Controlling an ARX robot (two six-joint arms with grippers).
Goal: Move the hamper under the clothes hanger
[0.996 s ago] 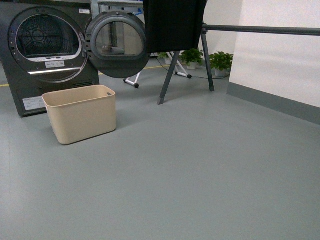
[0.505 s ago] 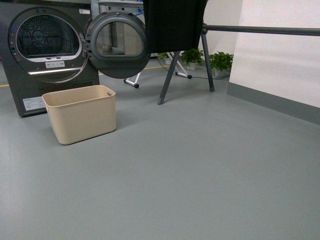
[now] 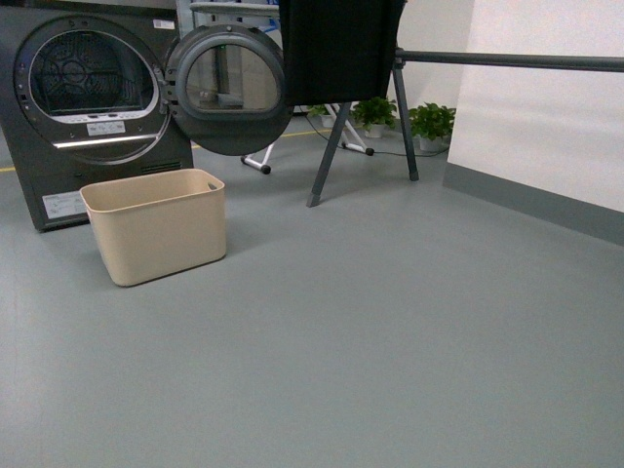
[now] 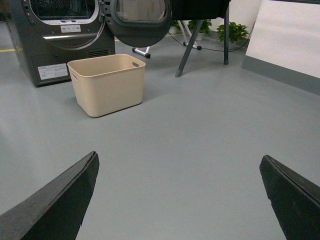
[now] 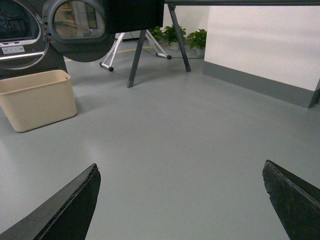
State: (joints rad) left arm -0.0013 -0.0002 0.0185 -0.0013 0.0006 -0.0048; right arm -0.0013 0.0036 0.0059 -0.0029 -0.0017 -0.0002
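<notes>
A laundry corner set up in a lab-like hall. A dark grey dryer (image 3: pixel 88 117) stands at ten o'clock with its round door (image 3: pixel 229 88) open and a beige hamper (image 3: pixel 161 239) before it. A clothes hanger (image 3: pixel 507 60) stands at one o'clock on a bare grey floor (image 3: pixel 370 331), beside a white partition (image 3: pixel 546 107).

The hamper (image 3: pixel 156 226) is plain beige, the dryer (image 3: pixel 24 166) and hanger (image 3: pixel 507 60) dark grey, the cloth (image 3: pixel 336 49) black, the floor (image 3: pixel 390 331) flat blue-grey, the wall (image 3: pixel 546 127) white with a grey skirting (image 3: pixel 526 200), and the plants (image 3: pixel 429 119) green.
</notes>
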